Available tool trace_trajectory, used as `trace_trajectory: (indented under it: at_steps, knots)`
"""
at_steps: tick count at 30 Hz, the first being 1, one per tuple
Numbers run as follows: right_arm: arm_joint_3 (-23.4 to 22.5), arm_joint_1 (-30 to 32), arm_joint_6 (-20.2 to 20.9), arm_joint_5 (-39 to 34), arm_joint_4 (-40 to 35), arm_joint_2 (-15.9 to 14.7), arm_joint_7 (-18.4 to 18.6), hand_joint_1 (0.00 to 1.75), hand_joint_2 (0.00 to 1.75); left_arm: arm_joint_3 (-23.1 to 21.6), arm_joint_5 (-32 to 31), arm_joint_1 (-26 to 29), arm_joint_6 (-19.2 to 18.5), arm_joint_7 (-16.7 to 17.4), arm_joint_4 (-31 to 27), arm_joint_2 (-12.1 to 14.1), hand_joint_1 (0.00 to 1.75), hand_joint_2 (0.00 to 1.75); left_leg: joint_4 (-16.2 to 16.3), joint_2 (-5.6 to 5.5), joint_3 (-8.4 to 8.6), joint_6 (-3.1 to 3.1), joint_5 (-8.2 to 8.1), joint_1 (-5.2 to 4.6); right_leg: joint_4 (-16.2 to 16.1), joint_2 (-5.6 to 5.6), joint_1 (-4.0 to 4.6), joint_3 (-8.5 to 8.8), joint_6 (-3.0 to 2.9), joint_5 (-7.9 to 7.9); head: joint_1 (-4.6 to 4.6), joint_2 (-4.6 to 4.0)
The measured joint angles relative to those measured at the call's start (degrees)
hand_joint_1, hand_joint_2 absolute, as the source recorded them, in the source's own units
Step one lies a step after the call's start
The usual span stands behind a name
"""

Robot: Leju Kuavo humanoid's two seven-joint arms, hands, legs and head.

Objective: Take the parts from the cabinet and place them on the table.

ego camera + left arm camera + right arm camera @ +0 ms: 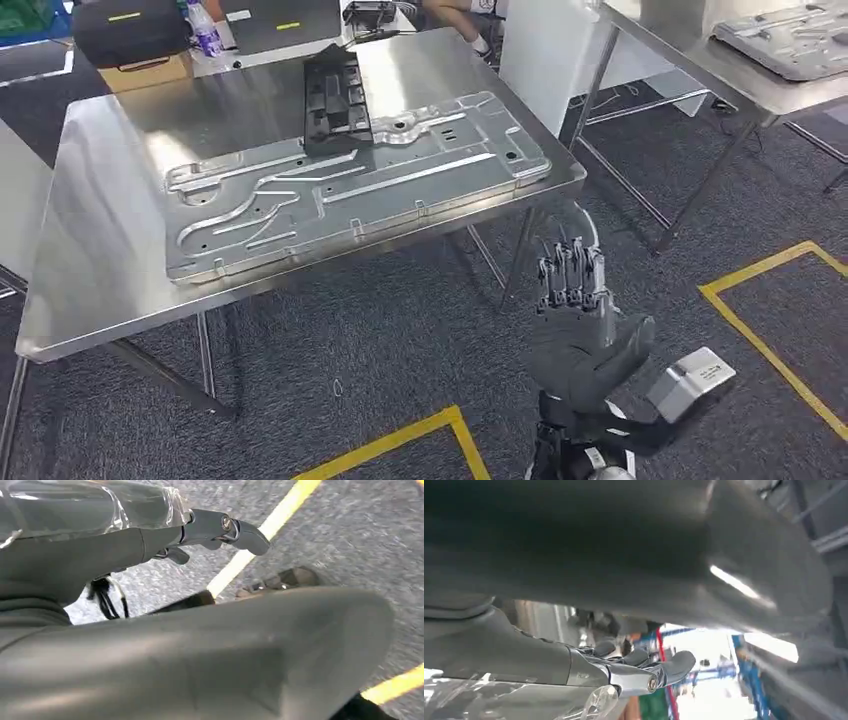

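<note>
Fingers (570,275) of the right hand (585,335) stand straight and slightly apart, palm bare, holding nothing and touching nothing; the hand hangs over the grey carpet at about five o'clock in the head view, just off the near right corner of the steel table (90,300). The right wrist view agrees: dark fingers extended beside the thick thumb, nothing between them. The left hand (215,530) in its own wrist view hangs over carpet and a yellow floor line (260,535), fingers extended and bare as far as they show, with nothing in its grasp.

Outward from there, the table carries two parts. A large pressed metal panel (350,195) lies flat across its middle, running from eight o'clock toward two o'clock. A black moulded part (335,100) rests on the panel's far edge, at about twelve o'clock of it, partly on the bare tabletop.

Judged from this, two parts have been delivered, and both hands are free for another trip. The cabinet is out of sight, so what remains in it cannot be told. Another metal panel (790,40) lies on a second table (700,70) at one o'clock.
</note>
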Motion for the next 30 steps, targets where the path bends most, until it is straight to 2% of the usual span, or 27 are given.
trace_trajectory:
  at_steps: [1, 2, 4, 5, 6, 7, 8, 9, 10, 11, 13, 14, 15, 16, 17, 18, 19, 20, 21, 22, 23, 24, 25, 26, 29, 30]
  knots:
    - [-0.7, 0.5, -0.4, -0.3, -0.2, -0.2, -0.3, 0.00, 0.00, 0.0, 0.0, 0.0, 0.0, 0.1, 0.0, 0.1, 0.00, 0.00, 0.0, 0.41, -0.22, 0.34, 0.22, -0.09, 2.6, -2.04, 0.14, -1.22, 0.23, -2.34, 0.22, 0.00]
    - [-1.1, 0.9, -0.5, -0.3, -0.3, -0.3, -0.5, 0.00, 0.00, 0.0, -0.1, 0.1, 0.0, 0.2, 0.0, 0.1, 0.00, 0.00, 0.0, 1.05, -0.44, 0.58, 0.34, -0.15, 7.0, -2.82, 0.11, -3.06, 0.49, -5.11, 0.33, 0.00]
    - [-2.1, 1.9, -0.6, -0.3, -0.3, -0.5, -0.6, 0.00, 0.00, 0.0, -0.2, 0.4, -0.1, 0.6, 0.0, 0.2, 0.00, 0.00, 0.0, 2.47, -0.91, 0.73, 0.53, -0.37, 16.9, -3.18, 0.04, -7.11, 1.02, -9.57, 0.35, 0.00]
    - [-2.4, 2.5, -0.7, -0.3, -0.3, -0.6, -0.7, 0.00, 0.00, 0.0, -0.2, 0.5, -0.1, 0.6, 0.0, 0.2, 0.00, 0.00, 0.1, 3.19, -1.04, 0.63, 0.61, -0.40, 18.9, -3.25, 0.01, -7.64, 1.16, -9.85, 0.35, 0.00]
    - [-2.8, 3.0, -1.0, -0.3, -0.3, -0.7, -0.7, 0.00, 0.00, 0.0, -0.2, 0.5, -0.1, 0.5, 0.0, 0.3, 0.00, 0.00, 0.1, 3.80, -1.11, 0.56, 0.65, -0.39, 17.8, -3.39, -0.02, -6.66, 1.24, -9.00, 0.37, 0.00]
    - [-3.3, 3.4, -1.2, -0.3, -0.3, -0.8, -0.8, 0.00, 0.00, 0.0, -0.1, 0.5, -0.1, 0.4, 0.0, 0.3, 0.00, 0.00, 0.1, 4.42, -1.09, 0.47, 0.68, -0.37, 14.0, -3.65, -0.12, -4.15, 1.29, -7.12, 0.37, 0.00]
    - [-3.7, 3.7, -1.6, -0.3, -0.4, -0.9, -1.0, 0.00, 0.00, 0.0, -0.1, 0.4, 0.0, 0.3, 0.0, 0.3, 0.00, 0.00, 0.1, 4.89, -1.03, 0.40, 0.67, -0.34, 8.8, -4.28, -0.24, -0.95, 1.32, -5.01, 0.37, 0.00]
    - [-4.2, 3.9, -1.6, -0.3, -0.6, -1.0, -1.0, 0.00, 0.00, 0.0, 0.0, 0.3, 0.0, 0.2, 0.0, 0.3, 0.00, 0.00, 0.4, 5.36, -1.03, 0.16, 0.57, -0.33, 3.1, -5.91, -0.33, 2.47, 1.45, -3.17, 0.37, 0.00]
    - [-4.6, 3.9, -1.8, -0.3, -0.8, -1.1, -1.0, 0.00, 0.00, 0.0, 0.1, 0.3, 0.1, 0.0, 0.0, 0.4, 0.00, 0.00, 0.9, 5.79, -1.27, -0.39, 0.28, -1.02, -0.1, -7.90, 0.10, 3.90, 1.36, -3.88, 0.39, 0.00]
    - [-4.9, 4.2, -2.0, -0.3, -1.0, -1.1, -1.1, 0.00, 0.00, 0.0, 0.2, 0.2, 0.1, -0.1, 0.0, 0.4, 0.00, 0.00, 1.1, 6.05, -1.37, -0.68, 0.17, -0.94, 0.0, -6.64, -0.01, 3.60, 0.20, -3.35, 0.29, 0.00]
    - [-5.7, 5.0, -2.8, -0.4, -1.1, -1.2, -1.2, 0.00, 0.00, 0.0, 0.6, 0.3, 0.2, -0.5, 0.0, 0.5, 0.00, 0.00, 1.0, 6.71, -1.33, -1.05, 0.41, -1.00, 0.2, -5.98, 0.31, 3.23, -0.39, -3.24, 0.15, 0.00]
    - [-6.2, 5.4, -3.4, -0.6, -1.1, -1.3, -1.2, 0.00, 0.00, 0.0, 0.7, 0.3, 0.3, -0.6, 0.0, 0.5, 0.00, 0.00, 1.1, 7.14, -1.35, -1.30, 0.41, -0.80, 0.1, -5.46, 0.28, 3.07, -0.89, -3.01, 0.18, 0.00]
    - [-6.9, 6.0, -3.7, -1.0, -1.1, -1.4, -1.4, 0.00, 0.00, 0.0, 0.8, 0.2, 0.4, -0.6, 0.0, 0.5, 0.00, 0.00, 1.7, 6.02, -1.56, -1.80, -0.33, -0.53, 0.0, -5.21, 0.07, 2.99, -1.36, -2.71, 0.15, 0.00]
    - [-7.6, 6.6, -3.9, -1.6, -1.2, -1.6, -1.7, 0.00, 0.00, 0.0, 0.9, 0.2, 0.4, -0.7, 0.0, 0.5, 0.00, 0.00, 3.9, 4.29, -2.52, -2.13, -2.38, -0.43, 0.0, -4.84, 0.07, 2.79, -1.59, -2.56, 0.11, 0.00]
    - [-8.4, 7.2, -4.1, -2.3, -1.2, -1.7, -1.9, 0.00, 0.00, 0.0, 1.0, 0.3, 0.4, -0.8, 0.0, 0.5, 0.00, 0.00, 8.0, 3.41, -4.23, -2.33, -4.98, -0.36, 0.0, -4.58, 0.09, 2.53, -1.89, -2.37, 0.11, 0.00]
    - [-9.4, 8.0, -4.3, -3.1, -1.2, -1.8, -2.2, 0.00, 0.00, 0.0, 1.4, 0.4, 0.5, -0.9, 0.0, 0.5, 0.00, 0.00, 13.3, 2.98, -6.46, -2.38, -7.60, -0.33, 0.0, -3.96, 0.08, 2.25, -2.12, -2.22, 0.09, 0.00]
    - [-10.5, 8.9, -4.6, -4.0, -1.2, -2.1, -2.5, 0.00, 0.00, 0.0, 1.7, 0.5, 0.5, -0.9, 0.0, 0.5, 0.00, 0.00, 18.0, 2.78, -8.52, -2.36, -9.42, -0.35, 0.0, -3.42, 0.15, 1.98, -2.40, -2.04, 0.09, 0.00]
    - [-11.8, 10.0, -4.9, -5.0, -1.1, -2.4, -2.6, 0.00, 0.00, 0.0, 1.9, 0.6, 0.5, -0.9, 0.0, 0.5, 0.00, 0.00, 20.6, 2.64, -9.64, -2.33, -9.81, -0.35, 0.1, -2.83, 0.19, 1.75, -2.51, -1.91, 0.07, 0.00]
    - [-13.1, 10.8, -5.0, -5.7, -1.0, -2.7, -2.7, 0.00, 0.00, 0.0, 1.9, 0.7, 0.5, -0.9, 0.0, 0.5, 0.00, 0.00, 19.8, 2.55, -9.23, -2.22, -8.86, -0.35, 0.0, -2.28, 0.21, 1.62, -2.52, -1.77, 0.07, 0.00]
    - [-14.4, 11.6, -5.0, -6.4, -0.9, -3.0, -2.7, 0.00, 0.00, 0.0, 2.0, 0.7, 0.5, -0.9, 0.0, 0.5, 0.00, 0.00, 16.5, 2.38, -7.52, -1.95, -6.85, -0.36, 0.0, -1.68, 0.24, 1.58, -2.49, -1.65, 0.07, 0.00]
    - [-15.6, 12.1, -5.0, -7.0, -0.9, -3.2, -2.9, 0.00, 0.00, 0.0, 2.1, 0.6, 0.5, -0.9, 0.0, 0.5, 0.00, 0.00, 11.4, 1.99, -4.87, -1.43, -4.33, -0.53, 0.0, -1.03, 0.34, 1.58, -2.41, -1.54, 0.04, 0.00]
    - [-16.7, 12.5, -5.0, -7.4, -0.9, -3.4, -3.0, 0.00, 0.00, 0.0, 2.2, 0.6, 0.5, -0.9, 0.0, 0.6, 0.00, 0.00, 5.4, 0.73, -1.80, -0.58, -1.77, -0.67, 0.0, -0.51, 0.40, 1.61, -2.37, -1.42, -0.07, 0.00]
    - [-17.8, 12.8, -5.0, -7.5, -0.6, -3.5, -3.0, 0.00, 0.00, 0.0, 2.4, 0.4, 0.5, -0.9, 0.1, 0.8, 0.00, 0.00, 1.3, -1.20, -0.03, 0.57, -1.05, -1.02, 0.0, -0.22, 0.27, 1.47, -2.26, -1.22, -0.04, 0.00]
    - [-18.9, 13.3, -5.0, -7.6, -0.2, -3.7, -2.9, 0.00, 0.00, 0.0, 2.4, 0.3, 0.5, -0.9, 0.1, 0.8, 0.00, 0.00, 0.4, -0.77, 0.18, 0.54, -1.03, -0.95, 0.1, 0.28, 0.51, 1.22, -2.00, -1.12, -0.02, 0.00]
    - [-23.2, 14.9, -5.1, -9.2, 2.7, -3.9, -0.2, 0.00, 0.00, 0.0, 2.6, 0.3, 0.4, -0.5, 0.1, 0.7, 0.00, 0.00, 0.2, -0.34, 0.06, 0.73, -0.43, -1.28, -0.5, 0.96, 0.17, 0.95, -0.78, -0.32, -0.11, 0.00]
    - [-25.2, 15.4, -5.0, -11.3, 4.8, -4.0, 0.3, 0.00, 0.00, 0.0, 2.6, 0.2, 0.4, -0.6, 0.1, 0.6, 0.00, 0.00, -1.3, 0.04, 0.40, 0.66, 0.61, -0.31, -0.3, 0.59, 0.49, 0.88, -0.54, -0.44, -0.11, 0.00]
